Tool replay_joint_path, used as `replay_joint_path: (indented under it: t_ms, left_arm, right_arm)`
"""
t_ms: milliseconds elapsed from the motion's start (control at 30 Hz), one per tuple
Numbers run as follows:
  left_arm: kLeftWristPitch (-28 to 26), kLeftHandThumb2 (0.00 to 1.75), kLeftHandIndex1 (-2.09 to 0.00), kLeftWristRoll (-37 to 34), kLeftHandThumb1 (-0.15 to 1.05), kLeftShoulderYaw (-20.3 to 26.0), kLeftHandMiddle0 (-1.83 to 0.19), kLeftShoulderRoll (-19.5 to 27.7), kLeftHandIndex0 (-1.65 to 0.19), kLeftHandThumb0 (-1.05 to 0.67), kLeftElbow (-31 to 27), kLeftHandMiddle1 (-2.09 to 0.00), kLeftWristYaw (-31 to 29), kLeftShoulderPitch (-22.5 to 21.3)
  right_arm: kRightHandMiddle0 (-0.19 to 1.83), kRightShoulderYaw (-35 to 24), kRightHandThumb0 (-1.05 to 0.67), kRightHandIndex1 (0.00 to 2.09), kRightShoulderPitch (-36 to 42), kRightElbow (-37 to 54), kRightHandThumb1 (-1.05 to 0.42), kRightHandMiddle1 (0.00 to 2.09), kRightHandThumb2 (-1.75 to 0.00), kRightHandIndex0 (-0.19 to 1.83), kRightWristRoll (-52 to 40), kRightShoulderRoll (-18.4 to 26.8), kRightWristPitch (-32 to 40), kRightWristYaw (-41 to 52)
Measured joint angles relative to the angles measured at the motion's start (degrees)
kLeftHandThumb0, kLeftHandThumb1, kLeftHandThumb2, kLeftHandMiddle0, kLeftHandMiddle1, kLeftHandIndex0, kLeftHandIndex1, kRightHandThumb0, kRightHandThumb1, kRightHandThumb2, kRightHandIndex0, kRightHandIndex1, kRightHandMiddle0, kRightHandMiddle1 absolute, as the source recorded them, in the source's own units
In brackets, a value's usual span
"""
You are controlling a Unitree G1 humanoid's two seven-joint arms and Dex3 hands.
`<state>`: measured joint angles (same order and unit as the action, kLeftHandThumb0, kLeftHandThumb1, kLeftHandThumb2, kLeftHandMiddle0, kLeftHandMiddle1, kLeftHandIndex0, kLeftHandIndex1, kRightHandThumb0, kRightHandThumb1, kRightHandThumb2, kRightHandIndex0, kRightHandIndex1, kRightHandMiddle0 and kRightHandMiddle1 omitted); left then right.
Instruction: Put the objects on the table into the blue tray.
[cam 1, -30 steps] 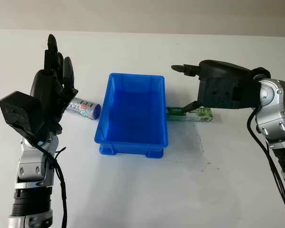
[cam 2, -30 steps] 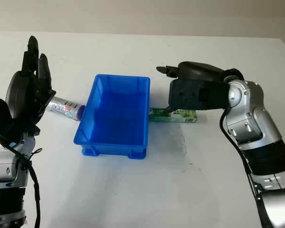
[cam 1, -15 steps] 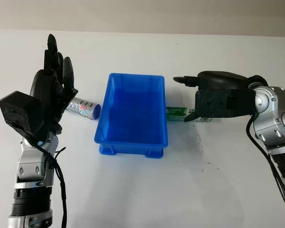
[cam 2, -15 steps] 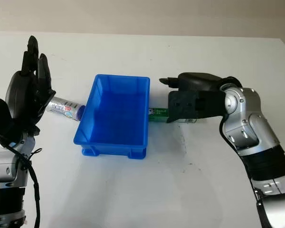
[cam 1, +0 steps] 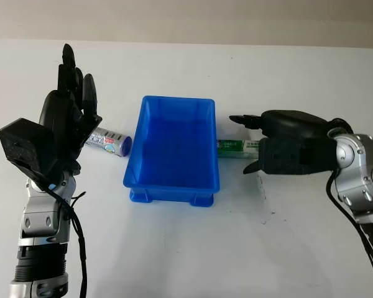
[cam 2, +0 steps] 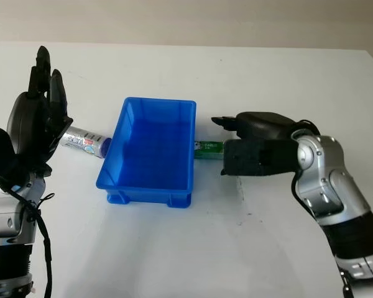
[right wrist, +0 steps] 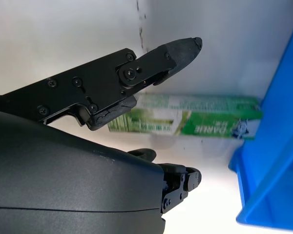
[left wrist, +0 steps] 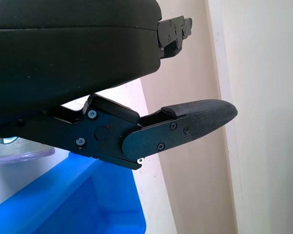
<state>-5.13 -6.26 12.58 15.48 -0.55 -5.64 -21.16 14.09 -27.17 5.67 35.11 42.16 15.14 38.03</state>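
The right robot hand is open around the green box beside the blue tray; the left robot hand is open and raised.

1. The left hand is raised upright at the left of the table, open, fingers pointing up.
2. The right hand reaches in low from the right, open.

Green box half behind right hand

A white table stands against a plain beige wall
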Motion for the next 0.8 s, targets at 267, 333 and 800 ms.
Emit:
replay_joint_path:
  t_ms: [267, 333, 800]
  left_arm:
    - [0.06, 0.70, 0.00, -0.03, 1.05, 0.01, 0.19, 0.05, 0.19, -0.79, 0.21, 0.00, -0.53, -0.35]
    - [0.17, 0.70, 0.00, -0.05, 1.05, 0.01, 0.19, 0.05, 0.19, -0.79, 0.24, 0.00, -0.66, -0.48]
    - [0.07, 0.68, 0.00, -0.87, 1.05, 0.04, 0.19, 0.04, 0.19, -0.78, 0.45, 0.00, -0.94, -0.53]
  right_arm:
    - [-0.11, 0.50, -0.39, 1.52, 7.32, 0.85, -0.98, 1.23, -0.05, -0.19, 4.53, -3.34, -5.19, -14.54]
    - [-0.14, 0.93, -0.36, 1.60, 7.87, -1.32, -0.98, 1.37, -0.05, -0.19, 5.92, -3.61, -9.64, -20.32]
    - [0.14, 3.96, -0.41, 2.09, 2.77, -23.39, -0.98, 2.08, -0.06, 0.31, 15.66, -4.54, -28.58, -49.93]
